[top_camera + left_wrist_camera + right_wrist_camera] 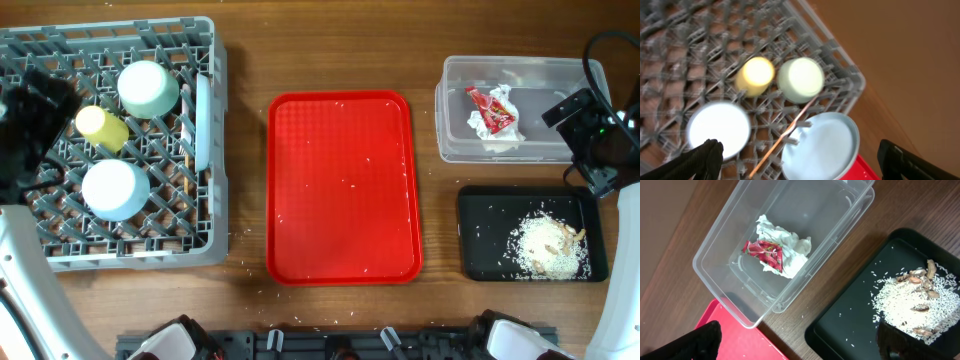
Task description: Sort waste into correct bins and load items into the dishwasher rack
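Observation:
The grey dishwasher rack (130, 258) sits at the far left. It holds a pale green bowl (148, 88), a yellow cup (102, 127), a pale blue bowl (115, 188) and a pale blue plate (203, 122) standing on edge. In the left wrist view a thin wooden stick (785, 137) lies across the lattice beside the plate (822, 147). My left gripper (800, 167) hovers open above the rack, empty. The clear tub (450, 120) holds the white napkin (795, 250) and red wrapper (765, 254). Rice scraps (545, 245) lie in the black tray (480, 250). My right gripper (797, 345) hangs open and empty over the bins.
A red serving tray (342, 190) lies in the middle of the wooden table. A few grains dot the wood near its front edge. The arm bases stand along the near edge.

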Motion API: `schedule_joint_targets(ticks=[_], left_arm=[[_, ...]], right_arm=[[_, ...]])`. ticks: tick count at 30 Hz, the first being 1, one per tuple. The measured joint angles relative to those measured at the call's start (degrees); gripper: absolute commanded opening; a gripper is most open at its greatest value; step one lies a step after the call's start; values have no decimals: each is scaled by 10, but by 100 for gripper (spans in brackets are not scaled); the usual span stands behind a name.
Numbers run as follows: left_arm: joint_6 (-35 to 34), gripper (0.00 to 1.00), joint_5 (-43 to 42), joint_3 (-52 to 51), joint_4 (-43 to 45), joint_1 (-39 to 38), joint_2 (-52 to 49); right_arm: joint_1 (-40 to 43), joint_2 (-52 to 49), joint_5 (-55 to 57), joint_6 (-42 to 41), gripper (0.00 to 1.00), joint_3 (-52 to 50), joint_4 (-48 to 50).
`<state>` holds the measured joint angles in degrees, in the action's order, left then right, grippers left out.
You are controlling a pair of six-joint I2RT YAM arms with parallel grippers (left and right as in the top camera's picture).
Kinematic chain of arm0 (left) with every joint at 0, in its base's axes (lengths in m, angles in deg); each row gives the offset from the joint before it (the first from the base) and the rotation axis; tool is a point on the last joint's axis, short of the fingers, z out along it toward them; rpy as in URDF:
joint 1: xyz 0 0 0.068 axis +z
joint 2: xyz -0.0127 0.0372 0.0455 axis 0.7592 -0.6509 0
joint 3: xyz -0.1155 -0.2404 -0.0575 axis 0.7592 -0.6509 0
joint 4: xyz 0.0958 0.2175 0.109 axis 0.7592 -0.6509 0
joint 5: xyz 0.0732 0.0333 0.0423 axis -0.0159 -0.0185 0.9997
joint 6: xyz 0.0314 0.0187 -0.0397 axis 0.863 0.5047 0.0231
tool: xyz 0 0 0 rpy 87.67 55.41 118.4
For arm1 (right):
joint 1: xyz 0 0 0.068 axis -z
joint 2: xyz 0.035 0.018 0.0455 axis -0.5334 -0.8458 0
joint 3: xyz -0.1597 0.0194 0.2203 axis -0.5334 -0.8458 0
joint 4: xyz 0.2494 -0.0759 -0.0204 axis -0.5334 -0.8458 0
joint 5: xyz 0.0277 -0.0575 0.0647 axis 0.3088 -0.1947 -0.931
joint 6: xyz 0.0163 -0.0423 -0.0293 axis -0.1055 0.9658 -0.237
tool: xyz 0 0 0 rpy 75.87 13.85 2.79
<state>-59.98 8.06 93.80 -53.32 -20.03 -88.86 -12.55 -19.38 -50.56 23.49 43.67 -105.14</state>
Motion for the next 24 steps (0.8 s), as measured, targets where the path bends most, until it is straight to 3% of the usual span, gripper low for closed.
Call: schedule_joint_targets(ticks=[5, 17, 21, 24], left_arm=[[-34, 100, 7, 0, -18, 5, 0], [-36, 100, 7, 0, -18, 5, 0], [-36, 100, 22, -1, -73, 4, 3], [-27, 100, 44, -74, -75, -33, 81]], right_arm=[[0, 0, 0, 0, 100, 0, 0], [0, 0, 0, 0, 100, 0, 0], [0, 0, 0, 0, 100, 0, 0], [0, 0, 0, 0, 100, 0, 1]])
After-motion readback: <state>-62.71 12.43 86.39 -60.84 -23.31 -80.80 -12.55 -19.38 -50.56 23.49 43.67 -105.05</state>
